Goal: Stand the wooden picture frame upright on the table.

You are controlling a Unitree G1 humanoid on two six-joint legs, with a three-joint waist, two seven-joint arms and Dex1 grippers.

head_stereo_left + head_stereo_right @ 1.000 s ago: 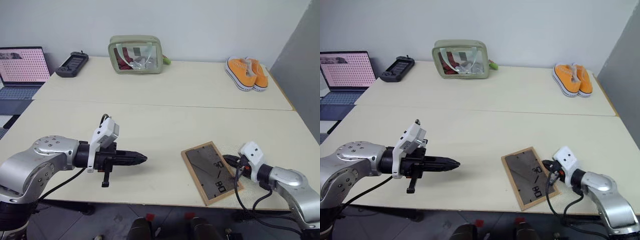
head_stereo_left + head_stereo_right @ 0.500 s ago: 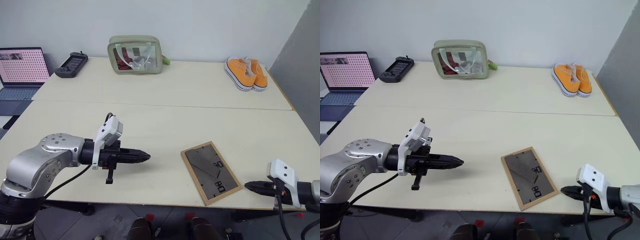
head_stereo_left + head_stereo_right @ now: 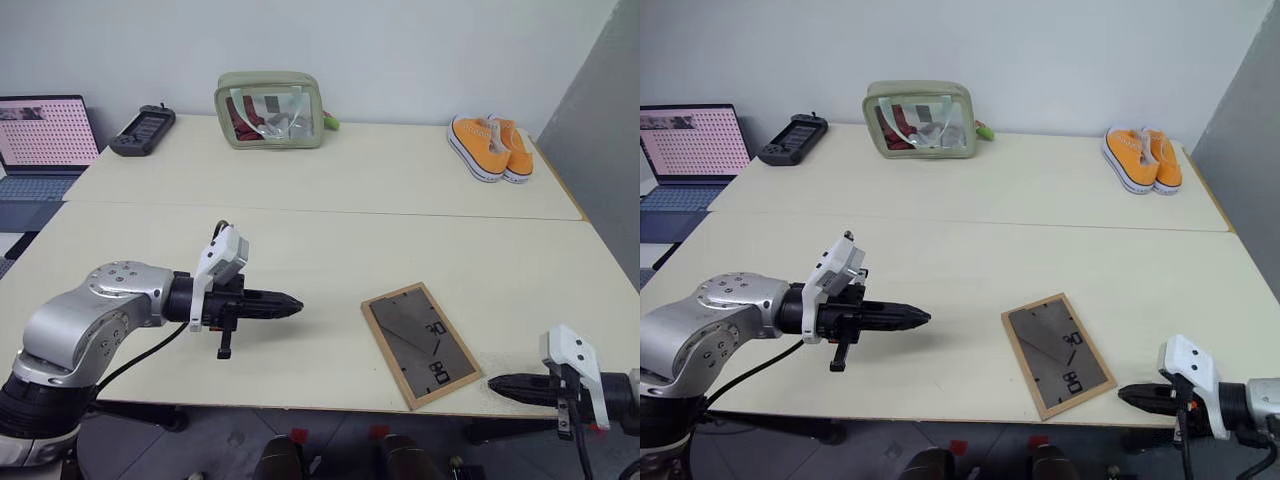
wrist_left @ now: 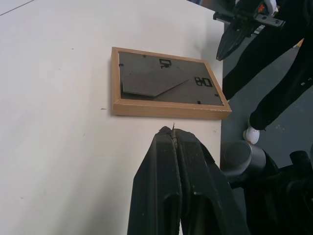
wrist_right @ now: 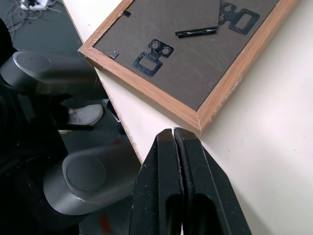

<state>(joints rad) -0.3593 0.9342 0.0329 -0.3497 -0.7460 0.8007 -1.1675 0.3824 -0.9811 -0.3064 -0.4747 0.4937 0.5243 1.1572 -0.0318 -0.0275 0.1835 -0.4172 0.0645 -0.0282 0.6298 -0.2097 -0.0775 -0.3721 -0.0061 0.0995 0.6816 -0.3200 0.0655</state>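
The right gripper [image 3: 492, 381], clenched on nothing, had pulled back to the right along the table's [image 3: 330, 240] front edge, leaving the wooden picture frame [image 3: 421, 342] face-down there, unraised.

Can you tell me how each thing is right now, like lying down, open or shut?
wooden picture frame: lying flat, back side up, near the table's front edge.
left hand: shut, empty, above the table.
right hand: shut, empty, off the frame, just above the table near its front edge.
laptop: open, screen lit.
pouch: standing upright.
orange shoes: side by side, soles down.
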